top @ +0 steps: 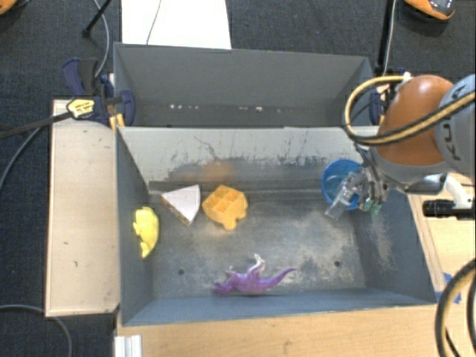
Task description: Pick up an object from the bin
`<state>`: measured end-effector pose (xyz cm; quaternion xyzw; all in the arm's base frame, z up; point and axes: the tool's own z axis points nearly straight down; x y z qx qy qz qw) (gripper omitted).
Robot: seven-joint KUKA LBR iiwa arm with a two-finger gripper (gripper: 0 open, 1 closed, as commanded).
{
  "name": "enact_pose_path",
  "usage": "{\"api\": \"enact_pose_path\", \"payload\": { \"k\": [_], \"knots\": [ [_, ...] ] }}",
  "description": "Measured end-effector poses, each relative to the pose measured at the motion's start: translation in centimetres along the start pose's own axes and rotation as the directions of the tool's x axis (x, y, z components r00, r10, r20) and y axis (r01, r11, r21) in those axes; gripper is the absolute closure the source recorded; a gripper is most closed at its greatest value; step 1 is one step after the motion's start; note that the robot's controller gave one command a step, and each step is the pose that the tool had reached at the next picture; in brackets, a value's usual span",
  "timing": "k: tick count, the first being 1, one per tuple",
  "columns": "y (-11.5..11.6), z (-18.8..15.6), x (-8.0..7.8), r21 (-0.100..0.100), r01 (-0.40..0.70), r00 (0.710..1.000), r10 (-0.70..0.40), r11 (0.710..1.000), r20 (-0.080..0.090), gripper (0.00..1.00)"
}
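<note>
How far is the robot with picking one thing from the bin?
Nothing looks lifted out yet. The claw is at the right end of the bin, beside a blue round thing; a grasp is not visible. The white wedge, orange block and purple dinosaur lie untouched. Gripping and lifting remain.

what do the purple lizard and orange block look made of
The purple lizard looks like soft rubbery plastic, slightly glossy, with thin curved tail. The orange block looks like foam or matte plastic: dull surface, rounded lumpy edges.
</note>
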<state>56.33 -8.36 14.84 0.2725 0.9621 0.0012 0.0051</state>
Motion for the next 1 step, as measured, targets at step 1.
{"api": "enact_pose_path", "payload": {
  "k": [1],
  "knots": [
    [0.02,-0.43,-0.04,-0.001,0.001,1.0,-0.001,1.0,0.002,1.0]
  ]
}}
